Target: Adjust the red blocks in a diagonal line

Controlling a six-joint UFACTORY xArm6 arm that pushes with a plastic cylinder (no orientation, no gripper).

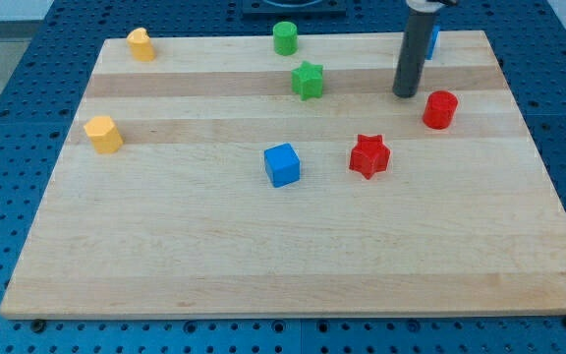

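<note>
A red cylinder [440, 109] stands on the wooden board [263, 246] at the view's right. A red star [369, 155] lies lower and to its left, so the two red blocks sit along a slant. My tip [405, 94] rests on the board just up and left of the red cylinder, a small gap apart from it. The rod rises straight to the view's top.
A blue cube [282, 164] lies left of the red star. A green star [308, 80] and a green cylinder [285, 37] sit near the top middle. Two yellow blocks [103, 134] [141, 44] sit at the left. A blue block [432, 41] is partly hidden behind the rod.
</note>
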